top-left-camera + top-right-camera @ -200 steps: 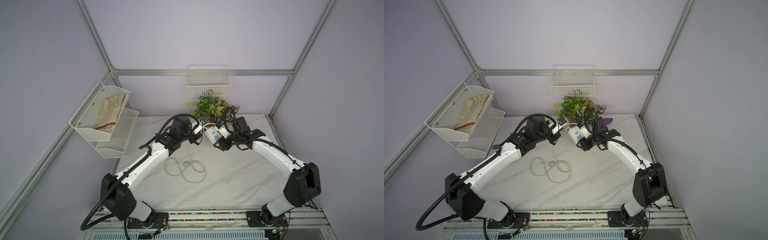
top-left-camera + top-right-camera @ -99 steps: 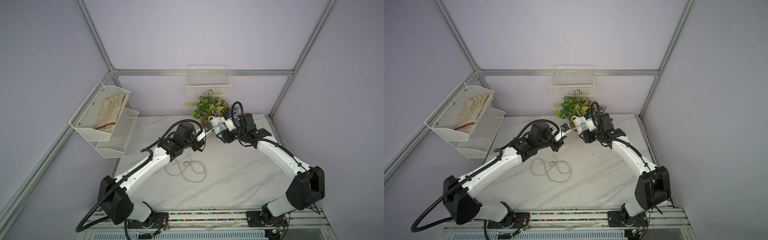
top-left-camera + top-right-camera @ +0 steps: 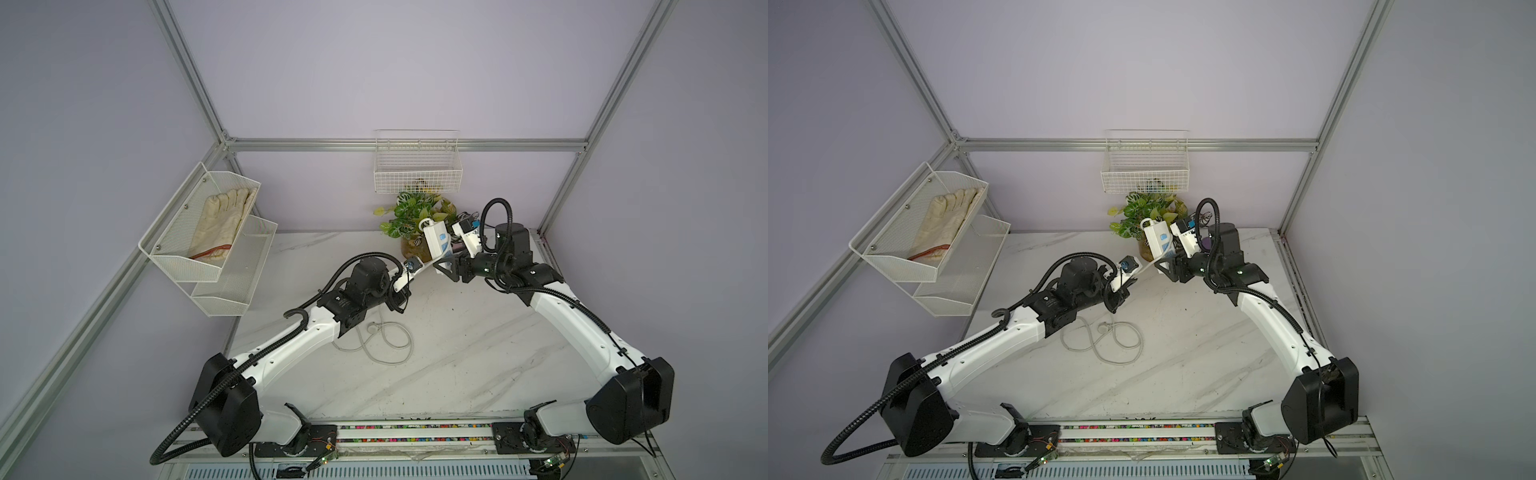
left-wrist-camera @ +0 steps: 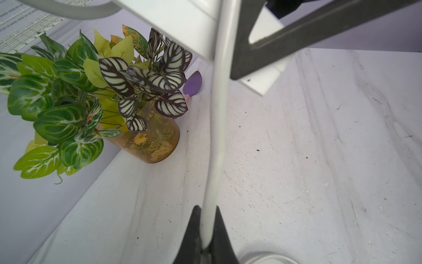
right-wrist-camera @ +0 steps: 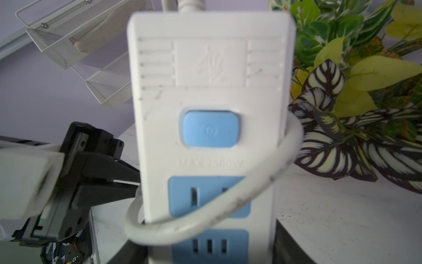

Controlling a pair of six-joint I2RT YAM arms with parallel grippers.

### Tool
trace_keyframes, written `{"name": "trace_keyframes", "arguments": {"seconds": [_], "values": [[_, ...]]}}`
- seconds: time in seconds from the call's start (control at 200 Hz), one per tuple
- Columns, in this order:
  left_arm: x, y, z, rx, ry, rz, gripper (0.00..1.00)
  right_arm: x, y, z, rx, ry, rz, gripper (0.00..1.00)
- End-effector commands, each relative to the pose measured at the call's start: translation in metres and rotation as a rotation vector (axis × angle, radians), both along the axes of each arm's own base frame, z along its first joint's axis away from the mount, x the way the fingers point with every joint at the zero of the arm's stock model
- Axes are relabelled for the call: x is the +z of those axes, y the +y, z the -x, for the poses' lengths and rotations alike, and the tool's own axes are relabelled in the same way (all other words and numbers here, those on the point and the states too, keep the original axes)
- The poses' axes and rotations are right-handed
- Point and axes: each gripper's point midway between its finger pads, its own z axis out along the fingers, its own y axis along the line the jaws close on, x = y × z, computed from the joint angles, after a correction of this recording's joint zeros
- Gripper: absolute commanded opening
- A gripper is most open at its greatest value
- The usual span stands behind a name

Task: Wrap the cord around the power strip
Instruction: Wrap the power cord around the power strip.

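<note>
The left gripper (image 4: 206, 230) is pinching the cord (image 4: 219, 114) taut, while most of it is lying coiled on the table (image 3: 478, 353). The right gripper (image 3: 449, 264) is clamping the power strip (image 5: 210, 91) upright, aloft by the plant (image 3: 415, 212). One loop is crossing its face, and plenty looks left to wrap.

It was a robot lab test cell: aluminium frame (image 3: 399, 144), lilac panel walls (image 3: 374, 62), marble-look bench (image 3: 478, 353), wire basket (image 3: 417, 183) beyond the right gripper (image 3: 442, 262).
</note>
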Motion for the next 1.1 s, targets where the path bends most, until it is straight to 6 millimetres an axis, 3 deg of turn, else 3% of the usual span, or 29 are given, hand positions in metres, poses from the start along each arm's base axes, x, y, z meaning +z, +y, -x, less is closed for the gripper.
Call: {"name": "trace_keyframes", "arguments": {"seconds": [0.0,0.255,0.32,0.34,0.39,0.615,0.83,1.01,1.095], "values": [[0.019,0.0,0.001,0.005,-0.077,0.105,0.0,0.036,0.001,0.016,0.074,-0.092,-0.073,0.0],[0.003,-0.013,-0.001,-0.037,-0.049,0.209,0.06,0.051,0.006,0.025,0.138,-0.087,-0.119,0.0],[0.007,-0.016,-0.003,-0.043,-0.063,0.237,0.08,0.051,0.008,0.025,0.148,-0.075,-0.122,0.0],[-0.006,-0.02,-0.007,-0.042,-0.037,0.224,0.08,0.05,0.008,0.025,0.152,-0.07,-0.123,0.0],[-0.009,-0.024,-0.01,-0.049,-0.033,0.228,0.09,0.05,0.008,0.026,0.155,-0.064,-0.123,0.0],[-0.018,-0.035,-0.017,-0.066,-0.028,0.28,0.22,0.053,0.009,0.028,0.162,-0.048,-0.13,0.0],[-0.028,-0.022,-0.023,0.007,-0.084,0.329,0.31,0.057,0.008,0.027,0.165,-0.052,-0.126,0.0],[-0.045,-0.007,-0.024,0.046,-0.075,0.335,0.31,0.068,0.008,0.03,0.187,-0.057,-0.142,0.0],[-0.049,-0.001,-0.026,0.065,-0.079,0.354,0.31,0.059,0.009,0.024,0.191,-0.032,-0.139,0.0]]}}
